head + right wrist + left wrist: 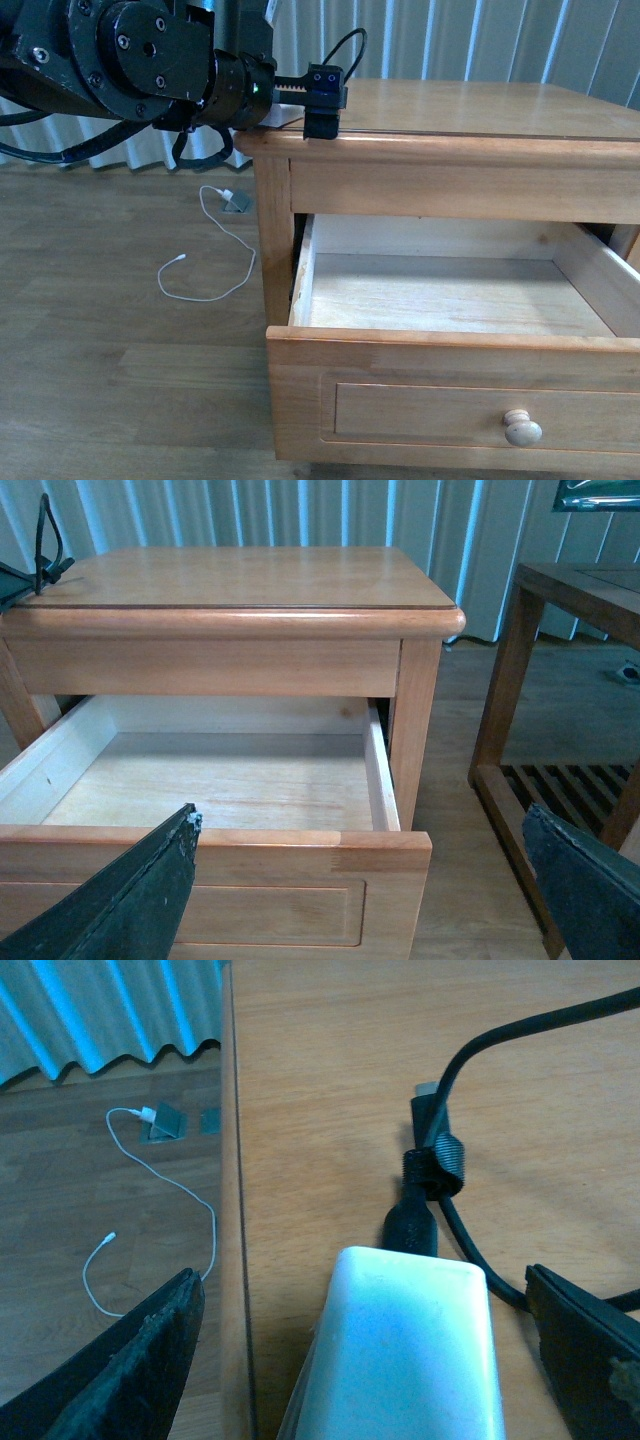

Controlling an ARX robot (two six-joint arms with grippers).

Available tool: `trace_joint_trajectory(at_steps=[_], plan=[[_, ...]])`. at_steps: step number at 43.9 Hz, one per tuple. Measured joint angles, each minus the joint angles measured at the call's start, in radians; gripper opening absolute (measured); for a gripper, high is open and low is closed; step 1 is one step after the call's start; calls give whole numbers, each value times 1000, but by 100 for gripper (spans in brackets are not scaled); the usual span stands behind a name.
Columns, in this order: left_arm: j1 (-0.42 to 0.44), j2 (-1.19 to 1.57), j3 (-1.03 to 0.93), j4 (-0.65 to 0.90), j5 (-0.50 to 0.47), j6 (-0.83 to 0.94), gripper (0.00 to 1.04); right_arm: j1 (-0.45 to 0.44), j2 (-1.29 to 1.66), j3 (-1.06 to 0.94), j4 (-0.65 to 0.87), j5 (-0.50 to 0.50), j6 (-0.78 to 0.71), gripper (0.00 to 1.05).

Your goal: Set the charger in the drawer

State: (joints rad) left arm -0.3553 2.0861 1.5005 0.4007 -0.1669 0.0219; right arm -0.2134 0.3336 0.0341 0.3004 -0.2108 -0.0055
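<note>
- Charger (400,1350), a white rounded block with a strapped black cord (450,1175), lies on the cabinet top (330,1060) near its left edge.
- Left gripper (362,1278) straddles it, jaws spread wide, clasping nothing.
- Right gripper (360,815) gapes empty before the pulled-out drawer (250,838).
- Only the front view shows the drawer's knob (522,428); only the right wrist view, a darker side table (560,590).

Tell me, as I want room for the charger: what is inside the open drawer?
Nothing shows inside the drawer: only its bare pale wood floor and walls. The floor strip just behind its front panel is hidden.
</note>
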Motion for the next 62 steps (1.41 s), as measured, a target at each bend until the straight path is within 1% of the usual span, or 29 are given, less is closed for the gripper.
trace_joint_trajectory(at_steps=[6,20,28,35,38,42,49,51,62], plan=[[-2,16,29,-15,40,4,99,0,0,0,0,0,0,96],[-14,29,54,-44,43,23,99,0,0,0,0,0,0,96],[-21,34,62,-49,16,34,99,0,0,0,0,0,0,96],[-23,35,63,-49,14,34,98,0,0,0,0,0,0,96],[-24,37,66,-49,20,33,87,0,0,0,0,0,0,96],[-31,40,69,-50,20,34,67,0,0,0,0,0,0,96],[-39,40,69,-55,32,36,41,0,0,0,0,0,0,96],[-42,40,69,-53,41,39,40,0,0,0,0,0,0,96],[-63,19,26,-2,73,56,40,0,0,0,0,0,0,96]])
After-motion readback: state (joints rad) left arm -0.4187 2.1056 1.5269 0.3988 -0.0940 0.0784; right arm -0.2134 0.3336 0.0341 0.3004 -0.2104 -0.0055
